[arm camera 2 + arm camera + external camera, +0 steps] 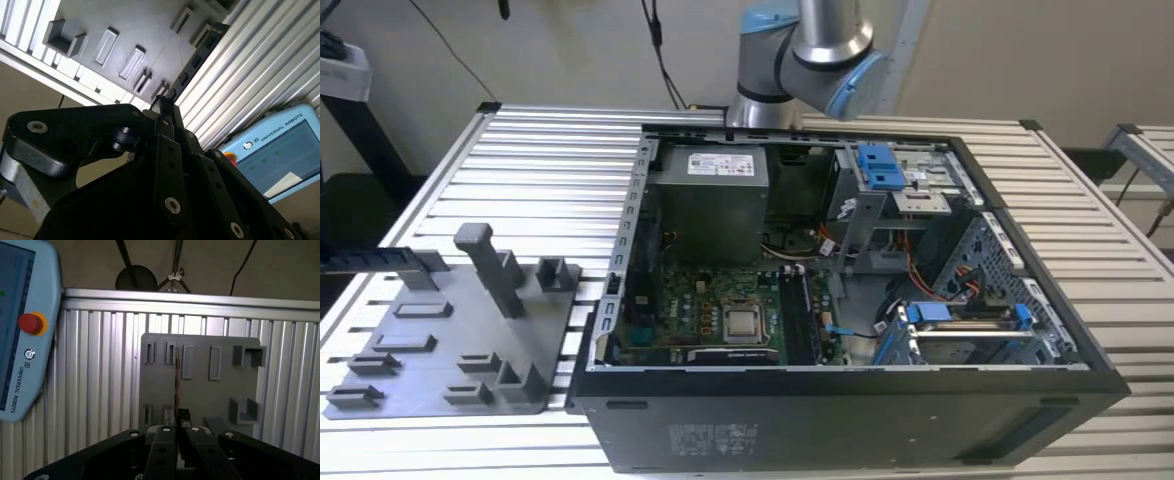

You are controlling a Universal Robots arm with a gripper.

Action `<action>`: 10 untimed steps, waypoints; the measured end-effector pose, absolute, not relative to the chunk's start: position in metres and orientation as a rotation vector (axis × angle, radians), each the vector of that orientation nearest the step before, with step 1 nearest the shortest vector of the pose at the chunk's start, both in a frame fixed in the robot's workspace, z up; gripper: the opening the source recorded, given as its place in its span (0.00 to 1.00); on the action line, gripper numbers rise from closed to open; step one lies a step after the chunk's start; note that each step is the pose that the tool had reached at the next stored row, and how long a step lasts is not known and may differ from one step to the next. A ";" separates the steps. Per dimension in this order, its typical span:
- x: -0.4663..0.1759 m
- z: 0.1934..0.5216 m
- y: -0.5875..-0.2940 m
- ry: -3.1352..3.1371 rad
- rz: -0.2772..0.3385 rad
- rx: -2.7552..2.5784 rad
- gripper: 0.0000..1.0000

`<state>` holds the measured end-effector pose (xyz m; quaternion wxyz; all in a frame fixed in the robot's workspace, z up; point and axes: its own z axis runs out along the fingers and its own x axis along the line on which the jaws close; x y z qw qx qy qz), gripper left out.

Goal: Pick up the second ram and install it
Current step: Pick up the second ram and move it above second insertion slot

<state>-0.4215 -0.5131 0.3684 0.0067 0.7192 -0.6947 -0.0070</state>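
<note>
1. second ram [192,62] [176,380]: clamped near its middle between the closed fingers of the gripper [162,102] [177,420]. It sticks out level on both sides of the fingertips, held above the fixture plate [200,395] [150,25] and clear of it. The first wrist view shows it edge-on as a thin line across the plate's middle. The second wrist view shows its flat side, a dark strip with black chips.
2. Arm pose: both wrist views look down on the plate from well above it. In the exterior view the arm [807,50] shows a grey joint with a blue cap. Its tube rises out of the top of the picture.
3. Fixture plate [427,375]: grey, with slots and upright posts, flat on the slatted metal table [100,390] [547,170].
4. Teach pendant [20,340] [280,150]: at the table's edge, pale blue. It has a red button [31,323], a lit screen and maker's print along its edge.
5. Computer case [854,420]: just beside the plate, toward the exterior view's right, side panel off. There is a white label on the power supply [707,190] and faint print on the near wall.
</note>
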 end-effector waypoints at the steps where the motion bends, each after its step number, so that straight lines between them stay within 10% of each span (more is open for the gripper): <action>1: -0.422 0.369 -0.513 -2.173 -0.022 2.250 0.14; 10: -0.422 0.378 -0.513 -2.173 -0.022 2.250 0.14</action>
